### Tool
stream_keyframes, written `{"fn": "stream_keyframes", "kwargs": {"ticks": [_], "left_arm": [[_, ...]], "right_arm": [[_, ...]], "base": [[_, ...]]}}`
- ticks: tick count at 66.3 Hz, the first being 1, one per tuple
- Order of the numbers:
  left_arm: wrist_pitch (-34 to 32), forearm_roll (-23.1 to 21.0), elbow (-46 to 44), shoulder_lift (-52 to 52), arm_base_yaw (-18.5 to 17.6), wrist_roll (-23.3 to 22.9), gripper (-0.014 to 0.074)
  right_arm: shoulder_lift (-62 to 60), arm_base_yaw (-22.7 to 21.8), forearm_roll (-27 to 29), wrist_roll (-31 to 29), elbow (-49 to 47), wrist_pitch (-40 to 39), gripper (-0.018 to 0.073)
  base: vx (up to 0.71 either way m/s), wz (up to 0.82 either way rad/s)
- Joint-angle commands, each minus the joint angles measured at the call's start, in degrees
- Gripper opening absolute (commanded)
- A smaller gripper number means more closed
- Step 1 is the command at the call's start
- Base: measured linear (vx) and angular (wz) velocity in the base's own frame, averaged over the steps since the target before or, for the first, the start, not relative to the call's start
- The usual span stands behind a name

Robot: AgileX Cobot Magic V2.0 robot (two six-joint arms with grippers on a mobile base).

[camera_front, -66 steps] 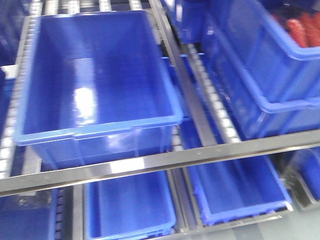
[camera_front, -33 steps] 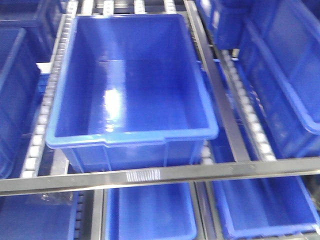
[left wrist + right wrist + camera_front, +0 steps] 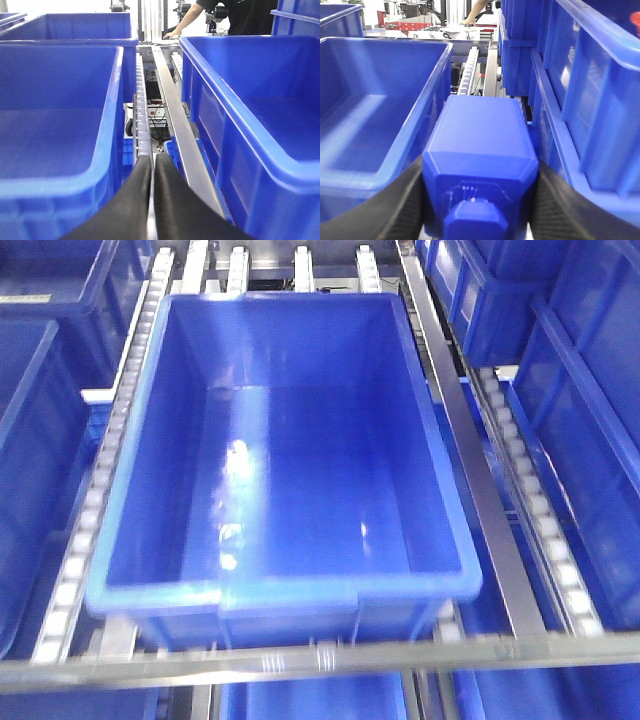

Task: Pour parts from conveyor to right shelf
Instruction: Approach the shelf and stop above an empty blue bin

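Front view has shifted vs 1 s ago: empty bin (image 3: 300,480) on shelf (image 3: 470,480) now centred, square-on, no longer off left. R hand (image 3: 480,202) grips block (image 3: 480,145), held between bins. L hand (image 3: 153,200) closed, empty. Not lined up to drop block in.

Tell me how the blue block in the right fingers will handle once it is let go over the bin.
Probably stiff: the block shows crisp edges while squeezed between the fingers. Likely light and slippery, since it looks like glossy moulded plastic. Its flat faces suggest it would slide or tumble, not roll, on the shiny floor of the bin.
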Motion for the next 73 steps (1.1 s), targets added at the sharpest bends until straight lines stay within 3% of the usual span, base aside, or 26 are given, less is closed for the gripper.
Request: {"fn": "stream_keyframes", "kwargs": {"ticks": [1, 73], "left_arm": [[-4.1, -0.4, -1.1, -0.7, -0.3, -0.4, -0.0006], [-4.1, -0.4, -1.1, -0.7, -0.3, -0.4, -0.0006]], "right_arm": [[-0.1, -0.2, 0.0, -0.2, -1.4, -4.4, -0.0001], [-0.1, -0.2, 0.0, -0.2, -1.4, -4.4, -0.0001]], "base": [[0.21, -0.02], [0.13, 0.02]]}}
